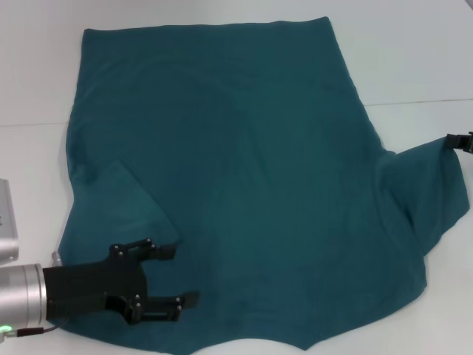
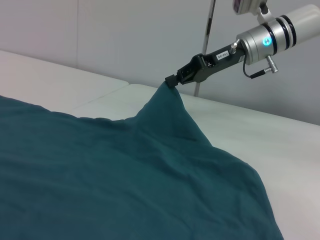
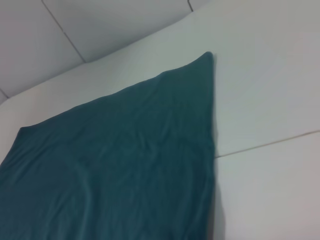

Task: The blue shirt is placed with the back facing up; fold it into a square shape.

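Sprawling across most of the white table [image 1: 414, 52], the blue shirt [image 1: 236, 185] lies nearly flat with its plain side up, and the folding looks barely begun. One sleeve on the robot's left is turned in over the body as a small triangular flap [image 1: 126, 200]; that is the only fold visible. The long side folds and the fold across the length, which a square would need, are judged still to come.

At the table's right edge the right gripper [image 1: 460, 142] is pinched shut on the tip of the other sleeve, drawing it up and outward into a tented ridge. The left gripper [image 1: 177, 275] hovers low over the near left part of the shirt, close to the flap, with its fingers [image 1: 164, 251] apart and nothing between them; whether its lower finger touches the cloth is hard to say from above.

The head view gives the whole outline and both arms, but shows only a sliver of the right gripper. The left wrist view supplies what is missing there: the right gripper [image 2: 172, 80] seen from the side, closed on a peak of fabric raised clear of the table. The right wrist view shows no fingers, only the far hem and its corner [image 3: 209, 56] lying smooth on the table.
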